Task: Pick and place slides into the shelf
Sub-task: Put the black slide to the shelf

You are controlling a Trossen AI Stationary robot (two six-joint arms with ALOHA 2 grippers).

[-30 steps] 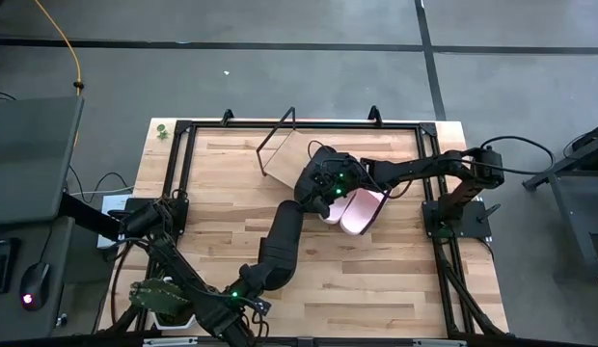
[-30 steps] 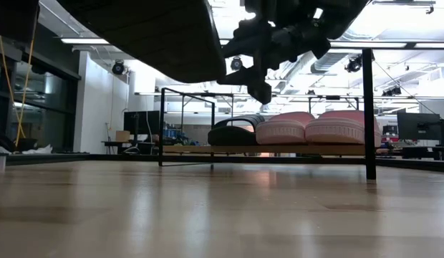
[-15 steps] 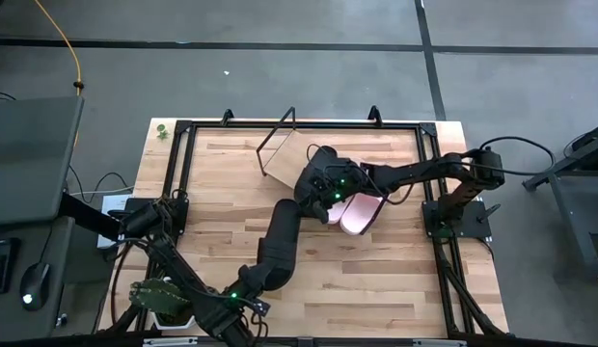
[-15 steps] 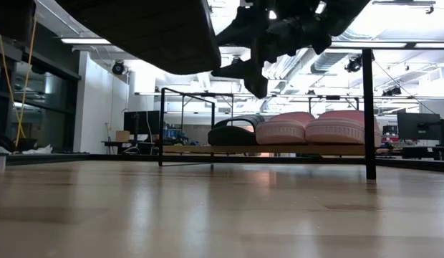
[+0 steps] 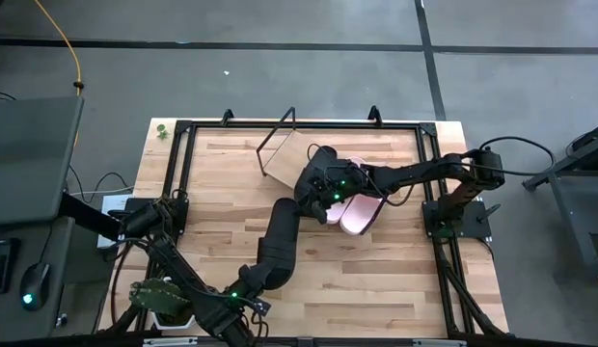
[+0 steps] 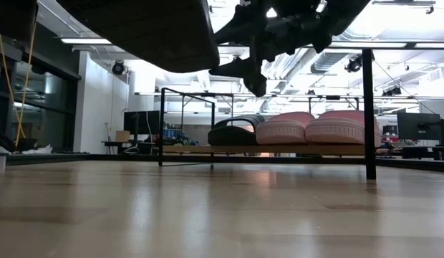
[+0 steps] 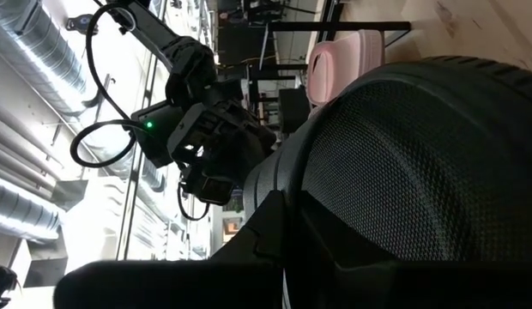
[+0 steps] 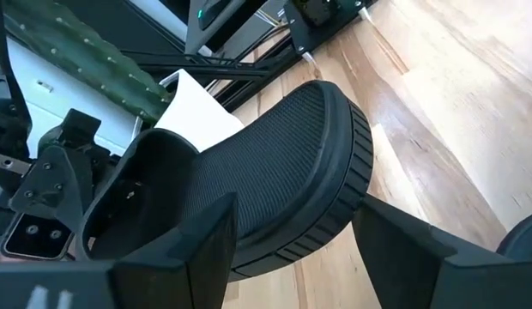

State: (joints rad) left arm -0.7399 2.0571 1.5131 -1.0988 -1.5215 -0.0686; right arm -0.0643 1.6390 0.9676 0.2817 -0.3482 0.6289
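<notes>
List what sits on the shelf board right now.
On the shelf: a black slide and two pink slides side by side. In the high view the arms cover most of them.

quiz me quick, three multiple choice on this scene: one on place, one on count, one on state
1. Where are the pink slides?
A. on the floor
B. on the shelf
C. stacked on the table edge

2. How many pink slides show in the low view?
A. one
B. two
C. four

3. How does the black slide on the shelf lie?
A. upside down
B. on end
C. sole down, strap up

Answers:
1 B: the pink slides rest on the shelf board.
2 B: two pink toes sit side by side.
3 C: the black slide shows its strap arching upward beside the pink ones.
</notes>
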